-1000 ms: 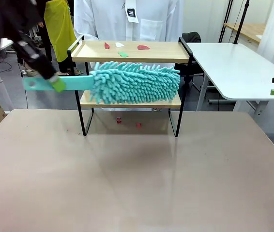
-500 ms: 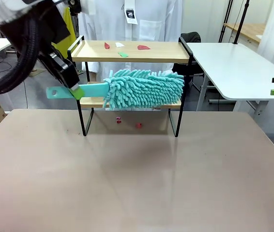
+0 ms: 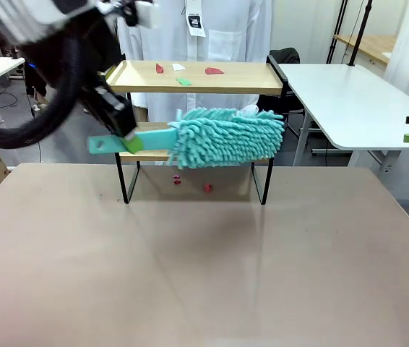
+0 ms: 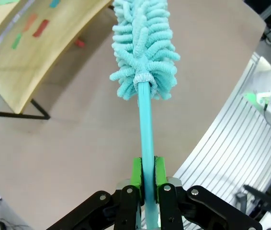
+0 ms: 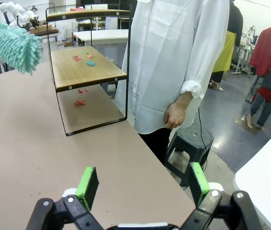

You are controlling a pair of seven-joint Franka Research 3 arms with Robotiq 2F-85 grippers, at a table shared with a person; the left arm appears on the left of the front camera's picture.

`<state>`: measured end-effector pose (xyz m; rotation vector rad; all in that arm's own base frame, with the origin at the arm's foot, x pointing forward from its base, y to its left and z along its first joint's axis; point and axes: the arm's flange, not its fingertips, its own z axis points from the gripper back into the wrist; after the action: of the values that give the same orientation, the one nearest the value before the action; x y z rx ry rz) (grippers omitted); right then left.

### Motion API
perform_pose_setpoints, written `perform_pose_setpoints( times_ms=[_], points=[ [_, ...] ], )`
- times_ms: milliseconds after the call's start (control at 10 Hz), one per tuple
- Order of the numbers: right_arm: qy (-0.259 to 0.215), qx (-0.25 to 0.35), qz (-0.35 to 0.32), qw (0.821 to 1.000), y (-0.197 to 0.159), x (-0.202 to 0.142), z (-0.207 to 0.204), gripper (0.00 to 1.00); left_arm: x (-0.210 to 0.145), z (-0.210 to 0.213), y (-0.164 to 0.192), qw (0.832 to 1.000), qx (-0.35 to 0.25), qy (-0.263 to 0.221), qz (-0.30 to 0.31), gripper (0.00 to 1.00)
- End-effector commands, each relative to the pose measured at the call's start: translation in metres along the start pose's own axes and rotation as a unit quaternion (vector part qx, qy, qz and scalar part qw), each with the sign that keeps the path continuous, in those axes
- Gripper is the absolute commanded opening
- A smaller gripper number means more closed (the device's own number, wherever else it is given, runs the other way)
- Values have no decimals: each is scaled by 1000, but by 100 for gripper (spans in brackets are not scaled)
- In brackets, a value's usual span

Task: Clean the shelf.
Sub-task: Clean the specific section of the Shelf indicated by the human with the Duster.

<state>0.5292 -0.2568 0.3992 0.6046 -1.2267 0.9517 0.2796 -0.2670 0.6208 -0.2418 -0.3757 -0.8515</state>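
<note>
left gripper (image 4: 148, 165) is clamped tight on the teal handle of the fluffy duster (image 3: 226, 136), its head hanging level in the air on the near side of the shelf (image 3: 240, 78), at about lower-board height. the shelf stands at the far edge of the beige table (image 3: 204, 275), in front of the person, with coloured scraps (image 3: 214, 71) on its top board. right gripper (image 5: 142, 184) sits spread wide, empty, off to the side.

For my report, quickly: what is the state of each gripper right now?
Left gripper: closed on the handle of the duster.
Right gripper: open, holding nothing.
</note>
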Motion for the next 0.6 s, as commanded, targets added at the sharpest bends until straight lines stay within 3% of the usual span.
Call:
perform_pose_setpoints(
  times_ms=[0, 200, 500],
  points=[
    [9, -6, -7, 1000, 1, 8, -3, 100, 17, -20, -16, 996, 27, -30, 83, 13],
    [9, -6, -7, 1000, 1, 8, -3, 100, 27, -36, -28, 988, 42, -35, 142, 13],
    [9, -6, -7, 1000, 1, 8, -3, 100, 33, -38, -31, 986, 58, -31, 152, 13]
  ],
)
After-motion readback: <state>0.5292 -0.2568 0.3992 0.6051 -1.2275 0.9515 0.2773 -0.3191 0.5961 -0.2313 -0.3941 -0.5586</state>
